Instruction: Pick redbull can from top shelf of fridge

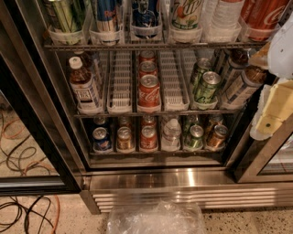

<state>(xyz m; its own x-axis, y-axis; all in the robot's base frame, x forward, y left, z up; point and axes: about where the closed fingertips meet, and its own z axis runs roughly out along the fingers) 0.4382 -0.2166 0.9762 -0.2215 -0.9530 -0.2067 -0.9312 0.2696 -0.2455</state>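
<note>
The fridge point(151, 180) stands open in front of me, with wire racks and a stainless vented base. The top shelf point(151, 45) runs across the top of the view, fronted by white can holders. The redbull can point(106, 14), blue and silver with red marks, stands in the second holder from the left, its top cut off by the frame edge. A green-striped can point(64, 16) is on its left and a darker blue can point(145, 13) on its right. My gripper point(273, 112), white and pale yellow, hangs at the right edge by the door frame, far right of the redbull can and below it.
A white-green can point(187, 13), a white bottle point(224, 18) and a red cola can point(263, 16) fill the rest of the top shelf. The lower racks hold a bottle point(84, 87), cola cans point(149, 91) and green cans point(206, 86). Cables point(18, 151) lie at left. A plastic bag point(155, 219) lies on the floor.
</note>
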